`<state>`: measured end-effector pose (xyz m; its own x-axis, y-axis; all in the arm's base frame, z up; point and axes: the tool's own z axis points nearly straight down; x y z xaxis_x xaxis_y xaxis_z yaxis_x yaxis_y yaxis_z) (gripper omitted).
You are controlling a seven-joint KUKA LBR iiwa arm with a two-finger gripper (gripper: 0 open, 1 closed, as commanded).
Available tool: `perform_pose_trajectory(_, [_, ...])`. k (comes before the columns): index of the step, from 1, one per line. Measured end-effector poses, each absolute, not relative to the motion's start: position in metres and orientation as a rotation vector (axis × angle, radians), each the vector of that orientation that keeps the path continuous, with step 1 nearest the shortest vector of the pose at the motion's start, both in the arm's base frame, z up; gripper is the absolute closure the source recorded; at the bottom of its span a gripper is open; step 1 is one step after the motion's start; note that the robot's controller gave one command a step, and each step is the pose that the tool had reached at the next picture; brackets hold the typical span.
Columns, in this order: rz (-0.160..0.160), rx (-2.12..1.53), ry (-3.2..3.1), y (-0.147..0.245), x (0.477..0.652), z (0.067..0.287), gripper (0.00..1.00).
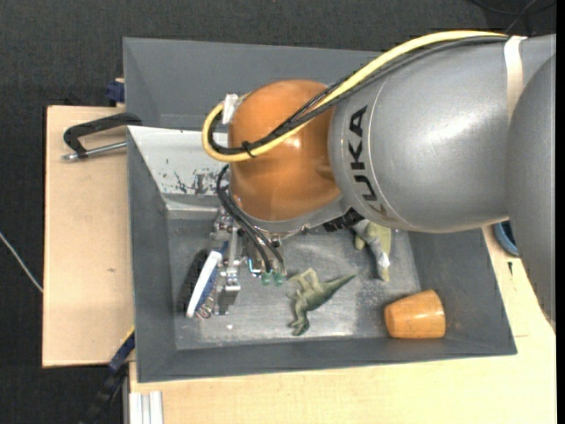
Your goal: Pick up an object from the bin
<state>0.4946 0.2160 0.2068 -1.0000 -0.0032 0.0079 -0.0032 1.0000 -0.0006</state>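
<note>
Our gripper (228, 283) hangs low in the bin's (150, 263) left part, just beside a flat blue-and-white thing (202, 283); whether it is open we cannot tell; a green toy dinosaur (313, 294) lies near.

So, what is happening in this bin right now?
A KUKA arm reaches into the grey bin from the right. Its gripper is low in the bin's left part, right beside a white and blue flat thing. A green toy dinosaur, a pale figure and an orange block lie further right, apart from the gripper.
</note>
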Motion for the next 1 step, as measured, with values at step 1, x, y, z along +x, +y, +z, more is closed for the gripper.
perform_pose_trajectory(1, [-0.002,0.236,-3.133,0.2029,0.5436,0.0697,0.0])
